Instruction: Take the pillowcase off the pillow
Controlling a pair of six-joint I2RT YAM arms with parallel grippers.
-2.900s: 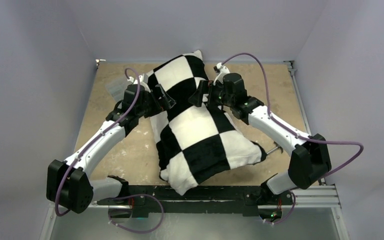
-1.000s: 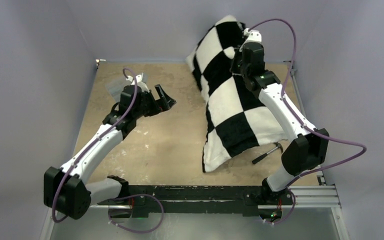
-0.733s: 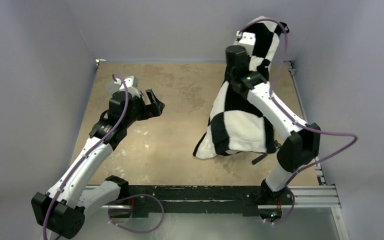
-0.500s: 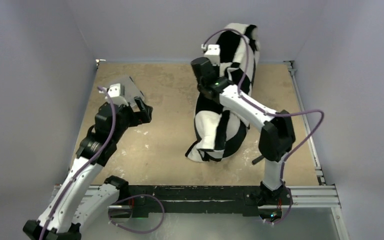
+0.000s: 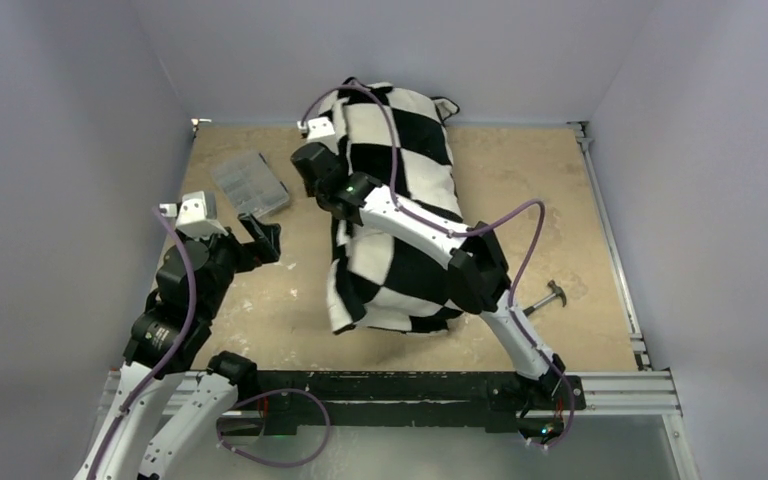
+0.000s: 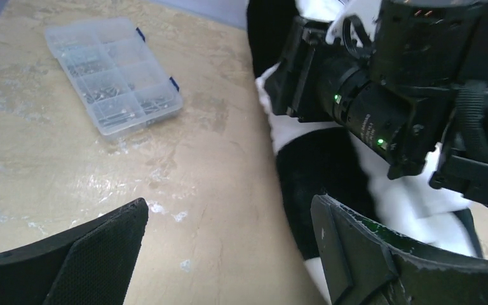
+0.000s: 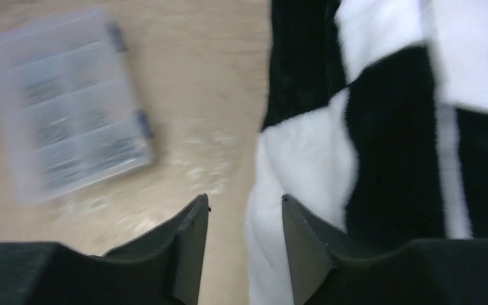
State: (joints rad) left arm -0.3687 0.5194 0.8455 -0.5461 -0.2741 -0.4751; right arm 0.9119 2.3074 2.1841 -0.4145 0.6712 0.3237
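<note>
Looking over a scuffed tan tabletop [image 5: 520,190] boxed in by plain pale walls [image 5: 460,50], I see the soft, plump checkered pillowcase [image 5: 422,165] lying mid-table. My right arm stretches across it and hides part of it. The right gripper [image 7: 244,248] is narrowly parted and holds nothing, just beside the cloth's edge. My left gripper [image 6: 229,254] gapes wide. A clear compartment box [image 5: 250,185] sits far left, and a small hammer [image 5: 548,298] lies to the right.

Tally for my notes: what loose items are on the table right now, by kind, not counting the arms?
Checkered pillowcase, stuffed full: 1
Clear plastic parts box: 1
Small hammer-like tool: 1
Total: 3
</note>
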